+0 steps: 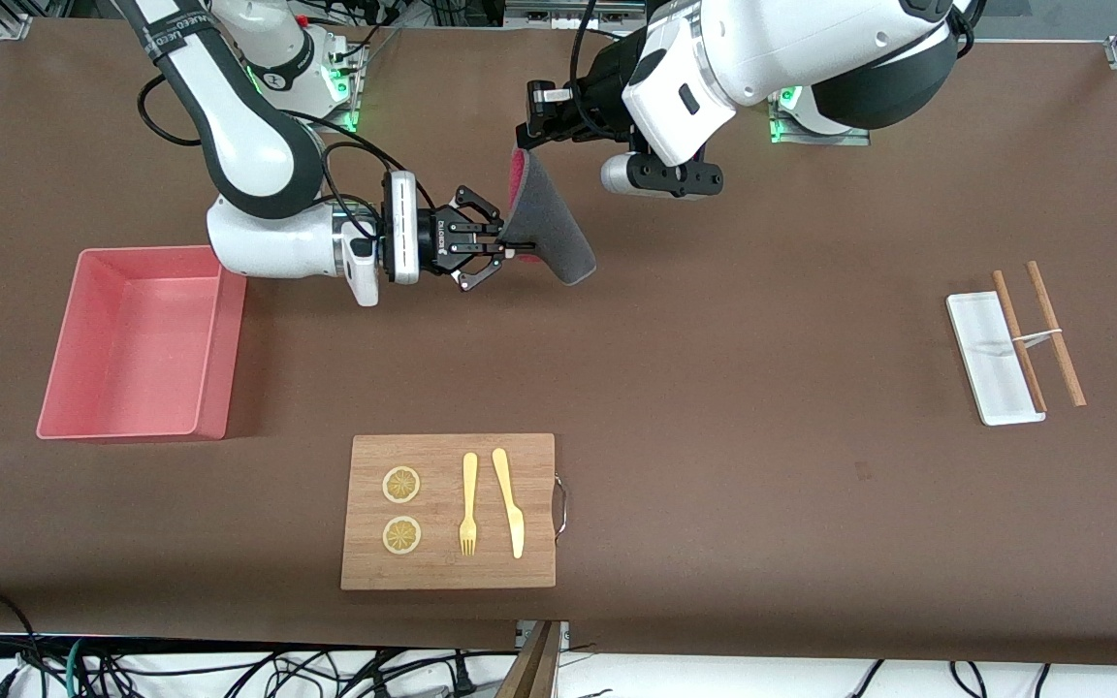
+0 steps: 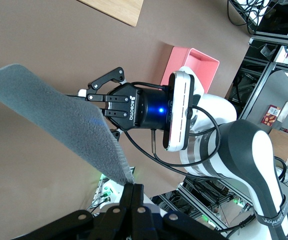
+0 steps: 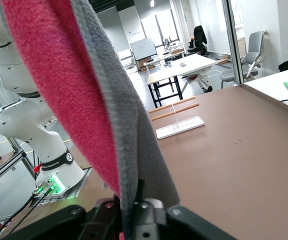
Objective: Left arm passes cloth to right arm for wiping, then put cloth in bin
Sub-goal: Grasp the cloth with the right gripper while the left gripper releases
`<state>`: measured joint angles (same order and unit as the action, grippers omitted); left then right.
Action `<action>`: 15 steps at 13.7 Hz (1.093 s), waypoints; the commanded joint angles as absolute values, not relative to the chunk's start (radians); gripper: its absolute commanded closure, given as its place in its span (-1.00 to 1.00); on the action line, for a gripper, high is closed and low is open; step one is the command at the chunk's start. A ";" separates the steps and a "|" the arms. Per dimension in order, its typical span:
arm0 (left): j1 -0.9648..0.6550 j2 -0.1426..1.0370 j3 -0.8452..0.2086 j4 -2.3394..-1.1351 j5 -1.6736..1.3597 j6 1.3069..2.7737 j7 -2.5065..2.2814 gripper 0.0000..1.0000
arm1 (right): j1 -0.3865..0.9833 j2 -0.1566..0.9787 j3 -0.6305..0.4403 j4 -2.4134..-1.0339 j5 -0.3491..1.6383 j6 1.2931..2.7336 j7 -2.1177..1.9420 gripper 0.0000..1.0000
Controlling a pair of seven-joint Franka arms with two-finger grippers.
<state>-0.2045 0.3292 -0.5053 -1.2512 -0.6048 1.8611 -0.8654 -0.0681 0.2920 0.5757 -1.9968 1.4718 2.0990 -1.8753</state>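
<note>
The cloth (image 1: 547, 225) is hanging in the air in the upper middle of the frame, grey side toward you, pink showing at its top edge. Your left hand (image 1: 531, 136) is pinching its top corner shut, and your right hand (image 1: 502, 242) is clamping closed on its lower edge. You are seeing the bin (image 1: 213, 368) sitting on the table (image 1: 733, 417) at the left, with 1 cutting board (image 1: 442, 567) at the lower middle.
</note>
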 commanded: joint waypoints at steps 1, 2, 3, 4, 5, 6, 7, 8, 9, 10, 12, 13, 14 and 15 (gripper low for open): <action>-0.219 0.344 -0.499 -1.216 -0.615 1.864 -0.881 1.00 | -0.066 0.262 0.583 -2.002 1.490 2.120 -1.856 1.00; -0.219 0.342 -0.497 -1.219 -0.606 1.862 -0.874 -0.45 | -0.066 0.261 0.583 -2.002 1.488 2.118 -1.835 1.00; -0.216 0.342 -0.494 -1.220 -0.603 1.861 -0.870 -0.99 | -0.066 0.256 0.583 -2.002 1.477 2.117 -1.809 1.00; -0.216 0.339 -0.494 -1.216 -0.586 1.858 -0.873 -1.00 | -0.067 0.250 0.583 -2.000 1.454 2.114 -1.783 1.00; -0.215 0.334 -0.497 -1.218 -0.562 1.853 -0.874 -1.00 | -0.069 0.242 0.583 -1.999 1.428 2.109 -1.746 1.00; -0.215 0.333 -0.500 -1.218 -0.546 1.848 -0.876 -1.00 | -0.072 0.233 0.583 -1.994 1.402 2.108 -1.717 1.00; -0.215 0.333 -0.499 -1.216 -0.528 1.833 -0.876 -1.00 | -0.075 0.223 0.581 -1.994 1.376 2.091 -1.686 1.00; -0.209 0.331 -0.497 -1.215 -0.490 1.801 -0.874 -1.00 | -0.083 0.216 0.575 -1.994 1.343 2.068 -1.666 1.00; -0.203 0.331 -0.494 -1.213 -0.439 1.757 -0.871 -1.00 | -0.097 0.209 0.572 -1.993 1.304 2.044 -1.649 1.00; -0.196 0.331 -0.492 -1.209 -0.392 1.715 -0.870 -1.00 | -0.116 0.200 0.571 -1.994 1.263 2.014 -1.631 1.00; -0.148 0.316 -0.488 -1.210 -0.316 1.626 -0.867 -1.00 | -0.138 0.180 0.548 -1.996 1.185 1.958 -1.600 1.00; -0.128 0.313 -0.489 -1.212 -0.269 1.579 -0.864 -1.00 | -0.140 0.176 0.529 -1.996 1.146 1.935 -1.586 1.00; -0.109 0.311 -0.489 -1.212 -0.209 1.536 -0.853 -1.00 | -0.141 0.172 0.514 -1.996 1.108 1.919 -1.562 1.00; -0.079 0.310 -0.489 -1.212 -0.157 1.498 -0.800 -1.00 | -0.144 0.161 0.496 -1.997 1.065 1.905 -1.524 1.00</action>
<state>-0.1206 0.3232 -0.4868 -1.2218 -0.2366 1.5694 -0.8515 -0.1302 0.1953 0.5132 -1.9867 1.1282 1.9408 -1.5860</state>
